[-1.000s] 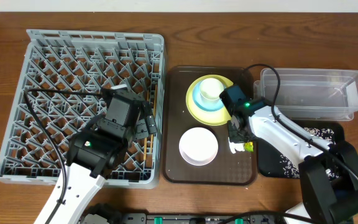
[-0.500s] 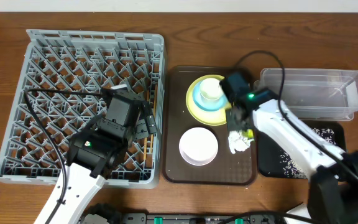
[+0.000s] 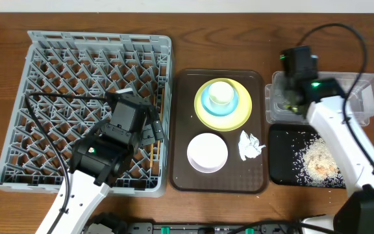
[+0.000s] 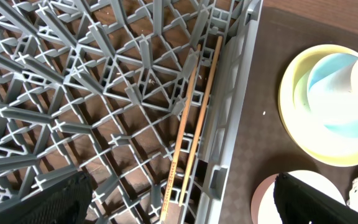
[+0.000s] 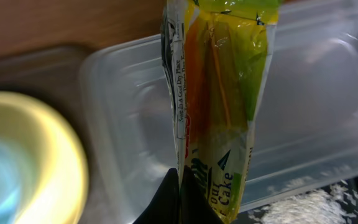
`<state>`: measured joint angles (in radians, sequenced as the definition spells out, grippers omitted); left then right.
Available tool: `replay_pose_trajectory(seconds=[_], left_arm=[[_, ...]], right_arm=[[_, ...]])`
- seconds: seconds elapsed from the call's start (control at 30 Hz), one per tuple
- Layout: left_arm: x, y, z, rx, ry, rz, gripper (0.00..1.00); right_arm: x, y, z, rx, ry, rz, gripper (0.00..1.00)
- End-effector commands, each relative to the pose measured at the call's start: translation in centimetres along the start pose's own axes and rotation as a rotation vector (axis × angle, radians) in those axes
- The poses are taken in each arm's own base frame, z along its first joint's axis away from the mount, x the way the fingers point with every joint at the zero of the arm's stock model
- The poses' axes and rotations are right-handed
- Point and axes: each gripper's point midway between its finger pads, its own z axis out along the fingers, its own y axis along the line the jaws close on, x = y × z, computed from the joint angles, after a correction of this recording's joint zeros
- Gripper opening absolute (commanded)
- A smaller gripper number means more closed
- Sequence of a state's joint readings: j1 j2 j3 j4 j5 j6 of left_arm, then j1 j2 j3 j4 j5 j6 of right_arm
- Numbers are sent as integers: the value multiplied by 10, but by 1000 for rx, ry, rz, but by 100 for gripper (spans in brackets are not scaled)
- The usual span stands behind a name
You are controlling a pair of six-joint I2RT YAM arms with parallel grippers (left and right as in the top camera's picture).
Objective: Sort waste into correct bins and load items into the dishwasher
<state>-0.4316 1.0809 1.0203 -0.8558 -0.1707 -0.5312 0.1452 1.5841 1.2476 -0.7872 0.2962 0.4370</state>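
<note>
My right gripper point(image 3: 289, 99) is shut on the green-yellow sachet wrapper point(image 5: 219, 93), which hangs over the left end of the clear tub point(image 3: 343, 97). The crumpled napkin point(image 3: 249, 145) lies on the brown serving tray point(image 3: 184, 130). Rice scraps point(image 3: 318, 162) sit in the black tray point(image 3: 281, 169). The white cup point(image 3: 221, 93) stands in the blue bowl point(image 3: 209, 104) on the yellow plate point(image 3: 229, 117), with the white bowl point(image 3: 207, 153) in front. My left gripper point(image 4: 185, 205) hangs open over the grey dish rack point(image 3: 76, 71), above the chopsticks point(image 4: 191, 124) lying by its right wall.
The brown serving tray fills the gap between the rack and the two bins. My right arm's black cable point(image 3: 343, 32) arcs over the tub. My left arm reaches in from the table's front edge over the rack's near right corner.
My right gripper closed on the sachet wrapper, lifted it off the brown tray and carried it back and right to above the clear tub. The napkin stayed. My left arm has not moved.
</note>
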Motion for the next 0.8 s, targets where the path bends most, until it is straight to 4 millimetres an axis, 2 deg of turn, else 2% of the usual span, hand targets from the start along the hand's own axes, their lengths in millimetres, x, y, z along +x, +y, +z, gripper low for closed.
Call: replay_pose_trajectory(seconds=[0.0, 0.03, 0.33, 0.67, 0.77], left_arm=[[-3, 2, -1, -7, -11, -12, 94], [-3, 2, -1, -7, -11, -12, 94], [-3, 2, -1, -7, -11, -12, 94], [-3, 2, -1, -7, -11, -12, 94], [-3, 2, -1, -7, -11, -12, 94]], right_arm=[[-3, -24, 17, 47, 32, 128, 1], [-3, -37, 25, 43, 56, 193, 1], [-7, -47, 38, -5, 85, 327, 1], [-11, -35, 38, -63, 86, 395, 2], [-11, -28, 38, -101, 98, 398, 7]])
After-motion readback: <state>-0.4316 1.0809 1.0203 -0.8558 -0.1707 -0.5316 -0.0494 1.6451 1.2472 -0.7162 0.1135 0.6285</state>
